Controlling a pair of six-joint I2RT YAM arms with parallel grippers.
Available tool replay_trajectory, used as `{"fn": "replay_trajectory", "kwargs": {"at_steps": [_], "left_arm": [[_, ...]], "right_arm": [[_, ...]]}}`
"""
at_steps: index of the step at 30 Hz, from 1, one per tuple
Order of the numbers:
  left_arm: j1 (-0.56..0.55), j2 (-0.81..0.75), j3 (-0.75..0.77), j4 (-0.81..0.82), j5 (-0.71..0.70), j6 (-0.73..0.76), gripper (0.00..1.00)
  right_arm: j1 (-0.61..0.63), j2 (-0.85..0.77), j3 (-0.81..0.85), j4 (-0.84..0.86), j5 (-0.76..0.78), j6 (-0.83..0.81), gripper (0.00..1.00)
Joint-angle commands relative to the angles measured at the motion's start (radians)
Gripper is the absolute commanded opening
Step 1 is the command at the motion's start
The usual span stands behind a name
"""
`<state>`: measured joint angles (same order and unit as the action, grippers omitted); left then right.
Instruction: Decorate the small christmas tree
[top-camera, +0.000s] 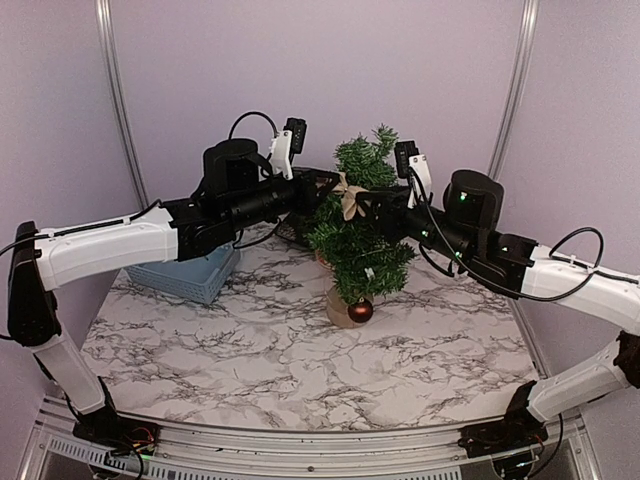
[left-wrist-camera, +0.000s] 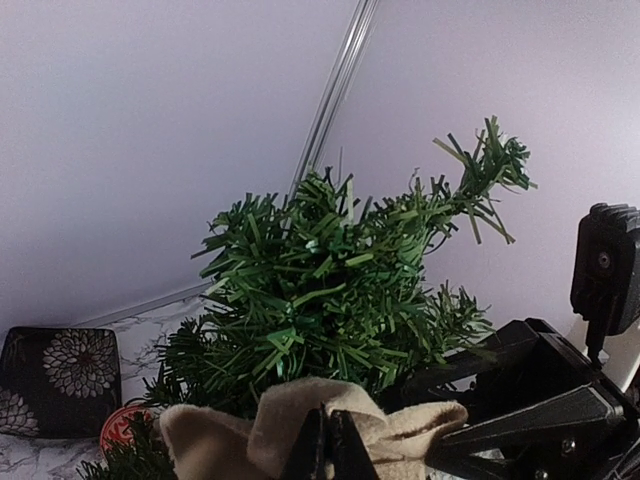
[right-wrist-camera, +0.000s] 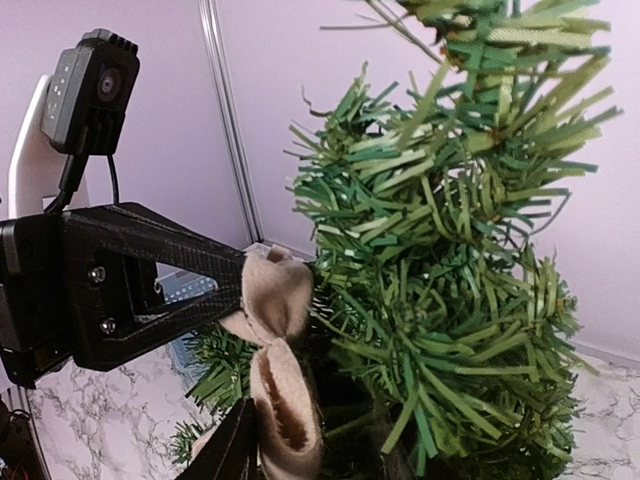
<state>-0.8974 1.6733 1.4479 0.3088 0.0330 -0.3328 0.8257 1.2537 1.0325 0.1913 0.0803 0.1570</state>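
The small christmas tree (top-camera: 362, 235) stands on its tan stump at the middle of the marble table, its top bent right. A tan fabric bow (top-camera: 349, 196) sits against its upper branches. My left gripper (top-camera: 333, 190) comes in from the left and is shut on the bow's middle (left-wrist-camera: 300, 420); its fingertips (left-wrist-camera: 327, 415) are pressed together in the cloth. My right gripper (right-wrist-camera: 310, 462) reaches in from the right, jaws apart around the bow's lower loop (right-wrist-camera: 285, 400) and a dark branch. The loop lies against its left finger (right-wrist-camera: 228, 452). A red ball ornament (top-camera: 360, 310) hangs low on the tree.
A blue basket (top-camera: 190, 272) stands at the left under my left arm. A dark box with a white flower pattern (left-wrist-camera: 55, 380) lies behind the tree. The purple back wall and its metal posts (top-camera: 118, 95) stand close behind.
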Motion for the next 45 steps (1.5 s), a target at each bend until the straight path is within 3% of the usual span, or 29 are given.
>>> {"fn": "replay_trajectory", "kwargs": {"at_steps": [1,12,18,21,27,30,38,45], "left_arm": [[0.003,0.008,-0.015,0.033,0.001,-0.015,0.05],[0.004,-0.001,-0.005,0.029,-0.028,0.004,0.39],[0.004,-0.008,-0.007,0.013,-0.072,0.030,0.52],[0.009,-0.027,-0.019,0.006,-0.050,0.045,0.72],[0.074,-0.094,-0.061,0.003,0.113,0.026,0.98],[0.132,-0.137,-0.098,0.003,0.181,0.007,0.99],[0.274,-0.222,-0.242,0.003,0.127,-0.055,0.99],[0.321,-0.194,-0.325,0.003,0.104,-0.064,0.99]], "right_arm": [[0.006,-0.010,0.024,-0.053,0.056,0.003,0.40],[0.005,-0.070,-0.018,-0.033,0.024,-0.005,0.49],[0.006,-0.085,-0.020,-0.039,0.037,-0.005,0.55],[0.005,-0.102,-0.029,-0.029,0.010,-0.011,0.63],[0.004,-0.168,-0.078,0.013,-0.121,-0.028,0.78],[0.004,-0.207,-0.088,-0.004,-0.132,-0.021,0.82],[-0.029,-0.352,-0.115,-0.154,-0.087,0.049,0.84],[-0.261,-0.469,-0.254,-0.309,-0.120,0.227,0.76]]}}
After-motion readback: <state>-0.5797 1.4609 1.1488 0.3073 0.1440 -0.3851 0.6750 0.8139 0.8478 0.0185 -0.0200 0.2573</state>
